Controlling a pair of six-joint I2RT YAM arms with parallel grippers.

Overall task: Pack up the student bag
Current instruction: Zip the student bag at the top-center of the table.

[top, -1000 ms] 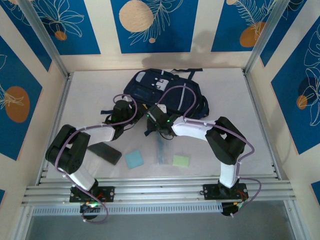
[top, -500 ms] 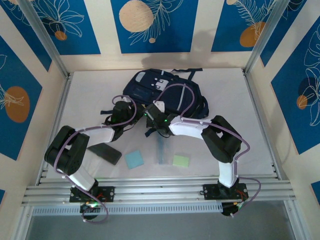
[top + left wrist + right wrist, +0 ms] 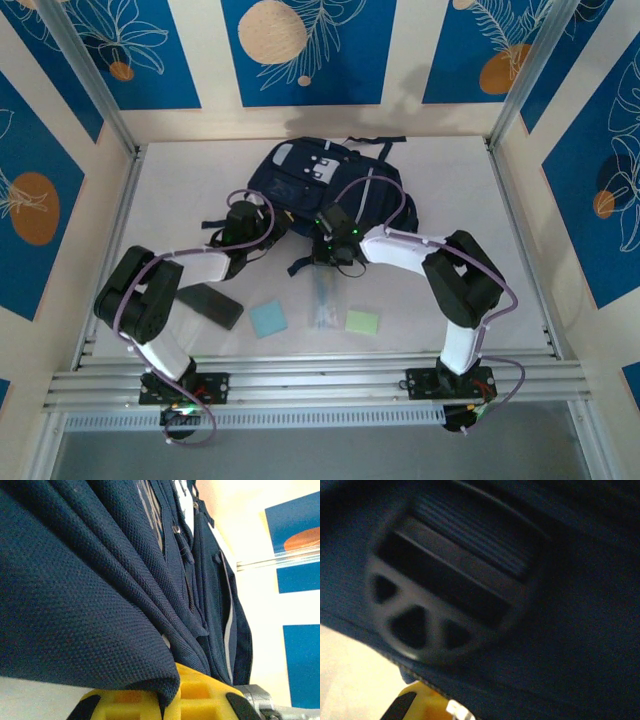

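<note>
The student bag, dark navy with a light grey stripe, lies flat at the back middle of the table. My left gripper is at its near left edge. In the left wrist view, a fold of the bag's fabric is pinched between the yellow fingers, so the left gripper is shut on it. My right gripper is at the bag's near edge. In the right wrist view, dark fabric and a black plastic buckle press close over one yellow finger, and its jaws are shut on the bag.
In front of the bag lie a black flat case, a light blue pad, a clear pouch of pens and a green pad. Metal frame rails run along the near edge and both sides.
My right gripper moved right along the bag's near edge and closed from half open to shut. The left gripper stayed shut on the fabric in the same place.
</note>
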